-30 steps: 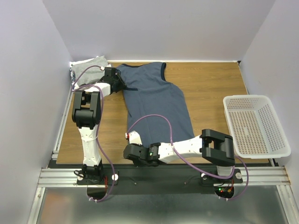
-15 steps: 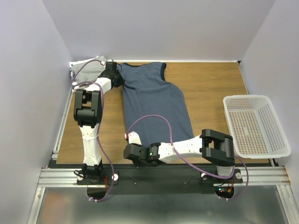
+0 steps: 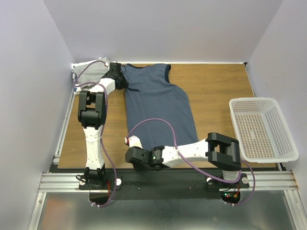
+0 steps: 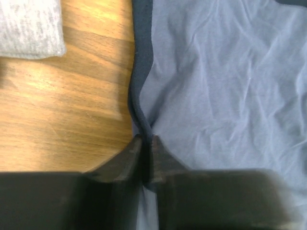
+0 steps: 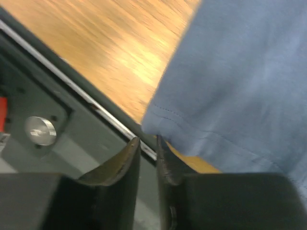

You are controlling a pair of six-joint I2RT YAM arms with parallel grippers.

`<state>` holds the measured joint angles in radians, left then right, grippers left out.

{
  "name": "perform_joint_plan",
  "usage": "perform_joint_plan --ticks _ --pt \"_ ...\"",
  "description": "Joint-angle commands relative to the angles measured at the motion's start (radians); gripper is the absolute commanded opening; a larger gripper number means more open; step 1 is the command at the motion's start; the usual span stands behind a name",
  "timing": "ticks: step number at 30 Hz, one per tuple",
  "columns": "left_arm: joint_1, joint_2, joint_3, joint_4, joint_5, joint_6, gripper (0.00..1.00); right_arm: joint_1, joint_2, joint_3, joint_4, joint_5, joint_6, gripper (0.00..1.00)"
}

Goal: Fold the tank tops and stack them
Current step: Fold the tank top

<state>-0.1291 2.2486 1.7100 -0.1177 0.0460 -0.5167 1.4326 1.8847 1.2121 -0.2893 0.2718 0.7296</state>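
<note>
The slate-blue tank top (image 3: 160,105) lies spread flat down the middle of the table, neck at the back. My left gripper (image 3: 119,79) is at its back-left shoulder, slightly open around the dark trim (image 4: 142,110) of the blue tank top (image 4: 230,86). My right gripper (image 3: 128,142) is at the near-left hem corner, by the table's front edge. Its jaws stand a little open with nothing between them, and the hem corner of the blue tank top (image 5: 240,72) lies just past the fingertips. A folded light grey tank top (image 3: 88,70) sits in the back-left corner, also visible as grey cloth (image 4: 29,24).
A white mesh basket (image 3: 261,129) stands at the right edge of the table. The metal rail (image 5: 96,108) of the table front runs just under my right fingertips. Bare wood (image 3: 216,91) lies between the blue top and the basket.
My left gripper moved toward the back with the shoulder trim, straightening that side of the top. My right gripper shifted slightly left and its jaws parted off the hem corner.
</note>
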Motion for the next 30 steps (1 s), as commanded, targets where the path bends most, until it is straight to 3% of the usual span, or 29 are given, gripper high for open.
perform_joint_plan --ticks 1,5,11,16,21,27,30 --pt "0.005 -0.038 0.065 0.038 -0.015 0.027 0.32 0.003 -0.001 0.082 0.024 0.010 -0.002 0.31" --pt "0.005 -0.066 0.106 0.021 -0.014 0.035 0.39 -0.006 -0.006 0.125 0.022 0.050 -0.009 0.41" --pt "0.006 -0.148 0.116 -0.017 -0.074 0.035 0.44 -0.089 -0.163 0.021 0.022 0.125 0.039 0.42" --pt "-0.024 -0.283 -0.102 0.039 -0.067 -0.037 0.39 -0.265 -0.303 -0.123 0.022 0.110 0.056 0.41" --pt "-0.110 -0.462 -0.401 0.094 -0.092 -0.124 0.27 -0.394 -0.400 -0.206 0.024 0.100 0.030 0.42" --pt "-0.272 -0.732 -0.798 0.238 -0.133 -0.235 0.22 -0.653 -0.412 -0.208 0.045 0.024 -0.051 0.44" --pt "-0.361 -0.812 -0.878 0.253 -0.152 -0.269 0.21 -0.780 -0.354 -0.162 0.065 -0.034 -0.113 0.44"
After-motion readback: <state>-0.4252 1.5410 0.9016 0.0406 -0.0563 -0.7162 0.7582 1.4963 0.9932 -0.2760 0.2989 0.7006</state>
